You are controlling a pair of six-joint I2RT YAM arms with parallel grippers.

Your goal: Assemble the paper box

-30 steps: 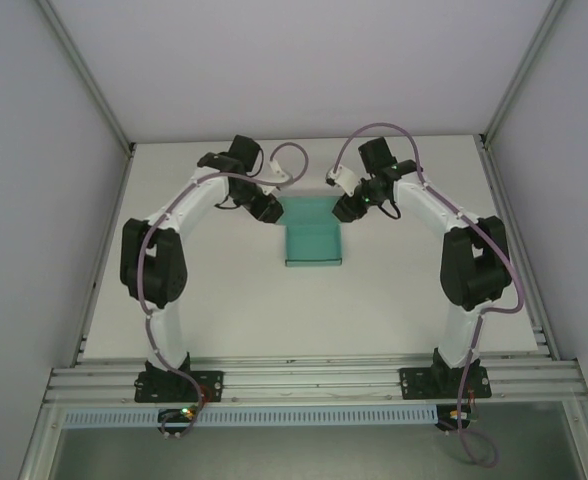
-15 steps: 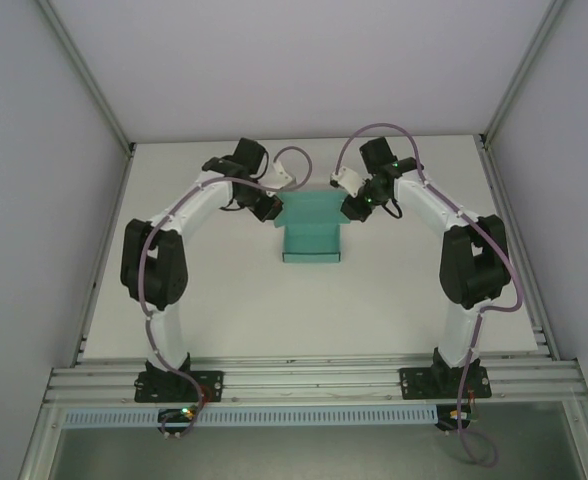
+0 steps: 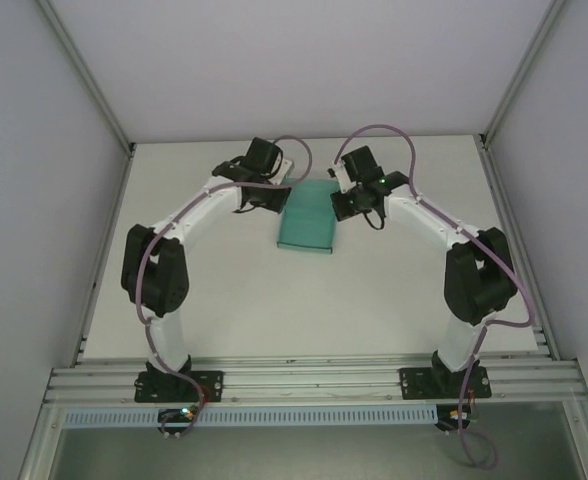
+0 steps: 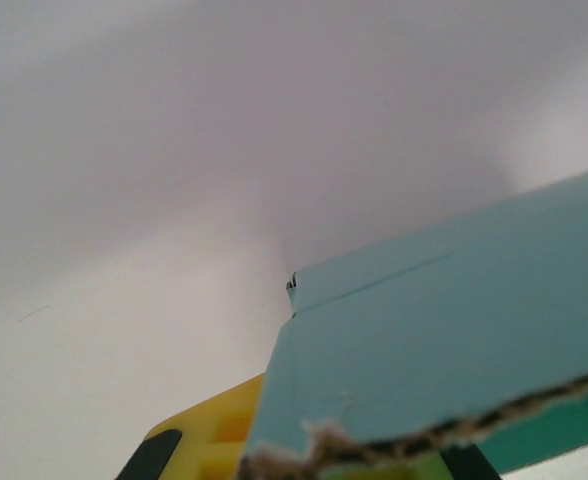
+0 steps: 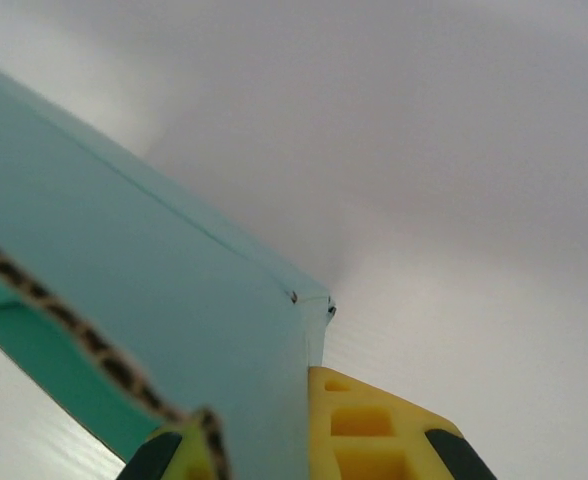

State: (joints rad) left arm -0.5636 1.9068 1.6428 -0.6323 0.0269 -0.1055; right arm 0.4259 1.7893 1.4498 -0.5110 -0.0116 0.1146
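While both arms are hanging over the far middle of the tabletop [image 3: 224, 290], you are looking at the paper box [image 3: 307, 225] as a teal card sheet sitting between them, its near edge pointing toward the arm bases. Your left fingers [image 4: 209, 440] are pinching its far left corner. Your right fingers [image 5: 374, 432] are pinching its far right corner, with the card's edge running between the yellow pads.
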